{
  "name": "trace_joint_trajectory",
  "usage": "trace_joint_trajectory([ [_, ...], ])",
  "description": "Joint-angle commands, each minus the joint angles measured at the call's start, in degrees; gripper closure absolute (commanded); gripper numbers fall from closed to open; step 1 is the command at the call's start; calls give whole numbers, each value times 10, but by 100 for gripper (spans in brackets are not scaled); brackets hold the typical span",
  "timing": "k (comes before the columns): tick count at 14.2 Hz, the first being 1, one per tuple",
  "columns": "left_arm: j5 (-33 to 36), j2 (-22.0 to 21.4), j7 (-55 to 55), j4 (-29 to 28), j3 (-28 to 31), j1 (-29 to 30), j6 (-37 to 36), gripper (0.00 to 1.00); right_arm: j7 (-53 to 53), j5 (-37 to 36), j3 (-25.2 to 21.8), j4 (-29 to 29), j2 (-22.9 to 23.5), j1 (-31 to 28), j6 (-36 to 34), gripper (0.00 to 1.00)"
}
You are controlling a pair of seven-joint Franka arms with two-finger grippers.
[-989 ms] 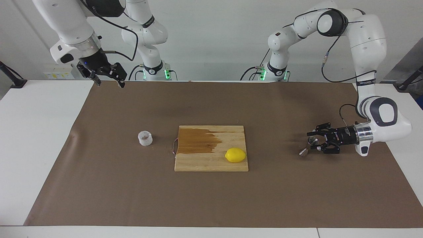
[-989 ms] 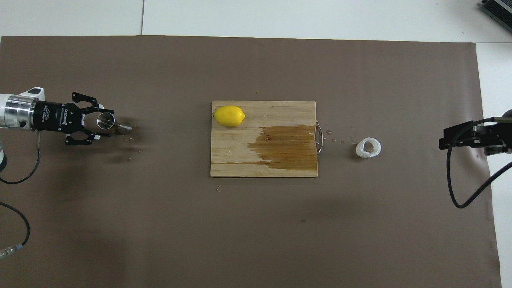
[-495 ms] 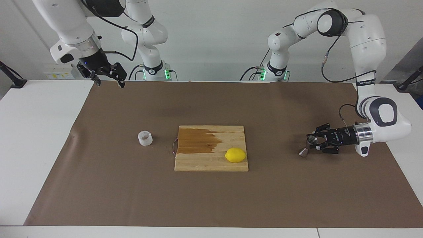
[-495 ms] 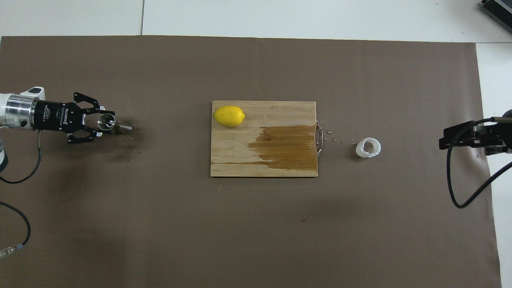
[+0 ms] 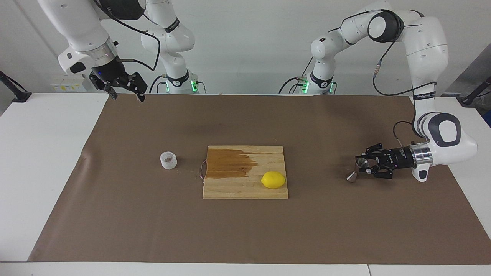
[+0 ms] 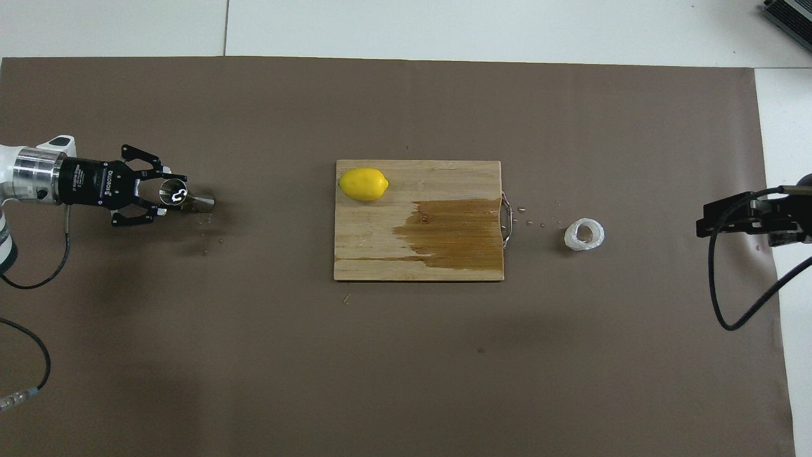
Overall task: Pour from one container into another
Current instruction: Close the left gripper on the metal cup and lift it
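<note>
At L arm's end: L hand pinching shiny steel jigger, tilted; R hand spread, waiting.

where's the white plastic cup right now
The white plastic cup stands on the brown mat beside the cutting board, toward the right arm's end.

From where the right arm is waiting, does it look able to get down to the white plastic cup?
Probably yes. The right end effector hangs open above the mat's edge near its own base, and the white plastic cup stands alone on bare mat at that end, beside the cutting board. Nothing lies between them.
</note>
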Motion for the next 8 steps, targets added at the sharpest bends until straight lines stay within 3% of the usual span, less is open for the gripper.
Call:
trace_joint_trajectory([
  [1,-12,-1,-36,7,-23,0,5,100,-10,12,3,6,1,-8,-11,0],
  [5,-26,-13,-86,8,-68,-4,10,100,-10,12,3,7,1,-8,-11,0],
  [8,-58,-32,-142,5,-80,-39,38,100,-10,12,4,6,1,-8,-11,0],
])
